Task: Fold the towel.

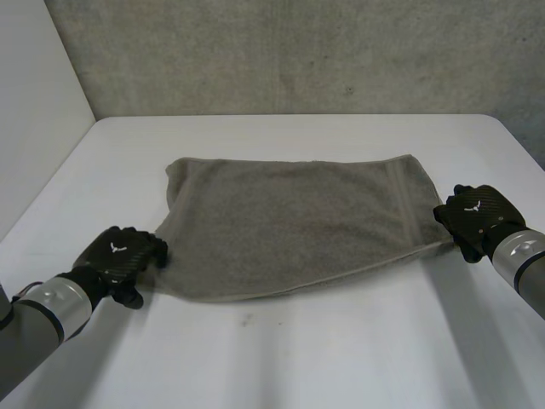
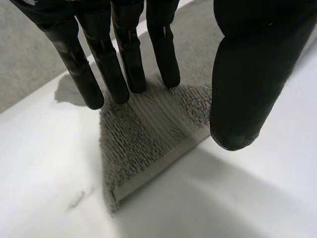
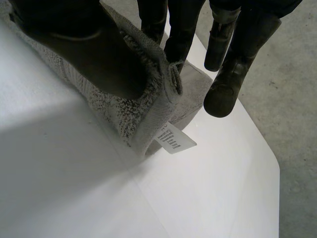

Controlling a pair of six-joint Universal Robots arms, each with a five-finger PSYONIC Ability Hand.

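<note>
Across the table (image 1: 341,358), towel (image 1: 298,226) lengthwise left-to-right — left fingers (image 2: 106,64) spread, right fingers (image 3: 241,64) pinching it

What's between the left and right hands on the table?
The towel, its near right corner held up: head view shows it spanning from the left hand at one near corner to the right hand at the other.

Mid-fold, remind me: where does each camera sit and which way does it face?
Head: behind and between the arms, looking down at table and towel; both arms, left hand and right hand show.
Left wrist: looks along the palm at a towel corner; fingers and thumb show.
Right wrist: same, at the tagged corner its hand pinches.
All share the towel.
</note>
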